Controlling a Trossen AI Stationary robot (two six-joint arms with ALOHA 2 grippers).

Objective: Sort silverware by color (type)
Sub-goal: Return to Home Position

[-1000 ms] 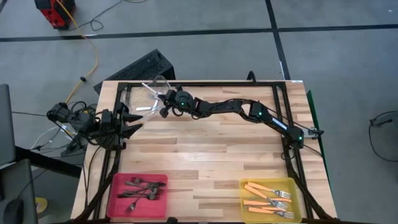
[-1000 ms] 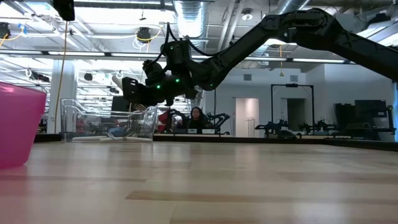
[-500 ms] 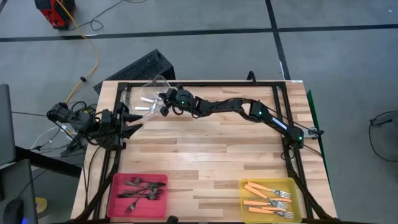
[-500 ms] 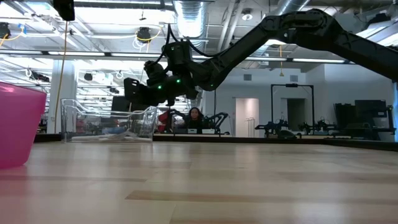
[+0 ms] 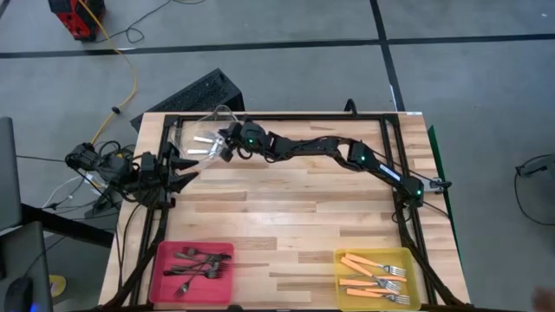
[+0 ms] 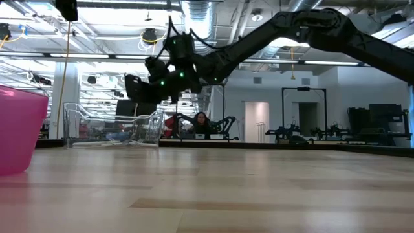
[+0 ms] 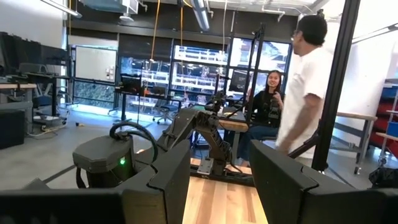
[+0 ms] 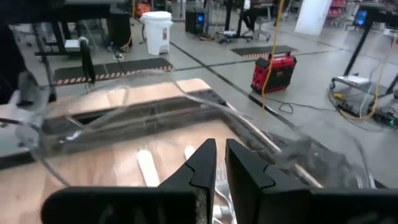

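Jaws nearly closed on nothing, your right gripper hangs over the clear bin and its silver forks, left gripper spread wide at the table edge; black forks and orange forks lie binned, so sorting looks done.

My overhead camera looks straight down from far off, taking in the whole table and the floor around it. The low camera sits at tabletop height and faces level across the wood into the room. The left wrist camera looks out between the spread fingers of the left gripper toward the room. The right wrist camera hangs close over the clear bin. The overhead view shows that bin toward eleven o'clock, and the low view catches it too.
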